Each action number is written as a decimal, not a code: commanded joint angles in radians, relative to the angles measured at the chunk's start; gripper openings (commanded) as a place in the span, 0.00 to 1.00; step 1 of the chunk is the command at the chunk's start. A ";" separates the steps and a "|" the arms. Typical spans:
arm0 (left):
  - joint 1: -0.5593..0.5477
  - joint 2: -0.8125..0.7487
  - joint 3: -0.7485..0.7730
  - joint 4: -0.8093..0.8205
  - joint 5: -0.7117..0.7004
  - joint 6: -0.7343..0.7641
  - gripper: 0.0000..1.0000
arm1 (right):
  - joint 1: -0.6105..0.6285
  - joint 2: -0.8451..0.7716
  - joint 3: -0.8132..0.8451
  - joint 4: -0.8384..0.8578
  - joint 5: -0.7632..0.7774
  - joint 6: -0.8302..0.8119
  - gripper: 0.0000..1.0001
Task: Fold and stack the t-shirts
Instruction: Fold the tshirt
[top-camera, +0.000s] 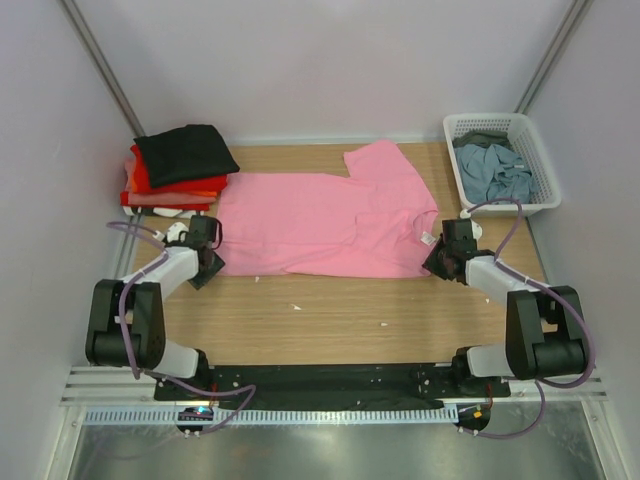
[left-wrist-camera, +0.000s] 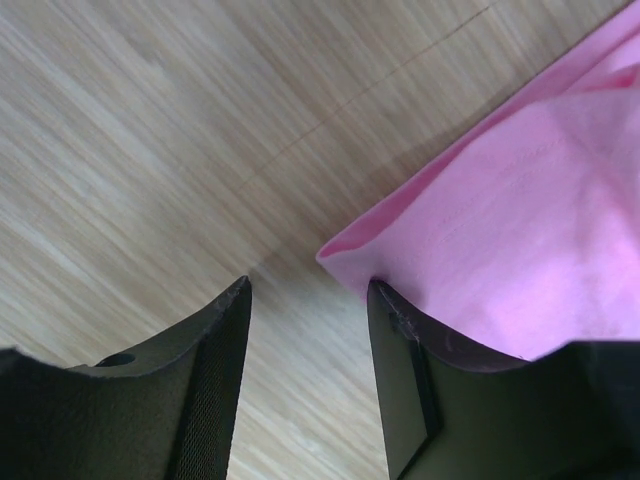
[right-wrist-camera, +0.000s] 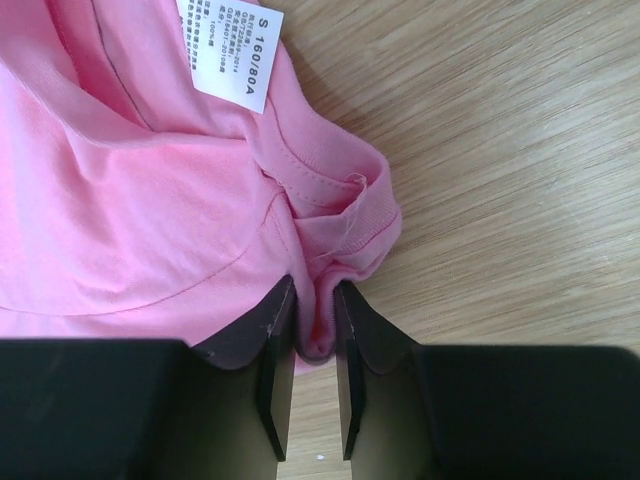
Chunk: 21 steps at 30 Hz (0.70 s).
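A bright pink t-shirt (top-camera: 320, 225) lies flat across the middle of the table, one sleeve up at the back. My left gripper (top-camera: 212, 262) is open at its near left corner. In the left wrist view (left-wrist-camera: 310, 290) bare wood lies between the jaws, and the right finger (left-wrist-camera: 420, 370) touches the pink corner (left-wrist-camera: 500, 220). My right gripper (top-camera: 436, 262) is shut on the shirt's bunched neck edge (right-wrist-camera: 340, 225), next to the white neck tag (right-wrist-camera: 228, 50). The jaws (right-wrist-camera: 314, 290) pinch a fold of pink cloth.
A stack of folded shirts sits at the back left: black (top-camera: 186, 152) on top, red (top-camera: 145, 178) and orange (top-camera: 175, 196) below. A white lattice basket (top-camera: 545, 165) at the back right holds a grey-blue shirt (top-camera: 495, 172) and a dark olive one (top-camera: 482, 139).
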 joint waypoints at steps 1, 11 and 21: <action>0.004 0.043 0.044 0.051 -0.043 -0.012 0.50 | -0.002 0.017 -0.019 0.000 -0.015 -0.008 0.26; -0.041 -0.095 0.000 0.045 0.021 -0.026 0.56 | -0.002 0.012 -0.024 0.007 -0.018 -0.011 0.23; -0.052 -0.051 0.003 0.060 -0.035 -0.029 0.61 | -0.002 0.017 -0.024 0.010 -0.027 -0.012 0.21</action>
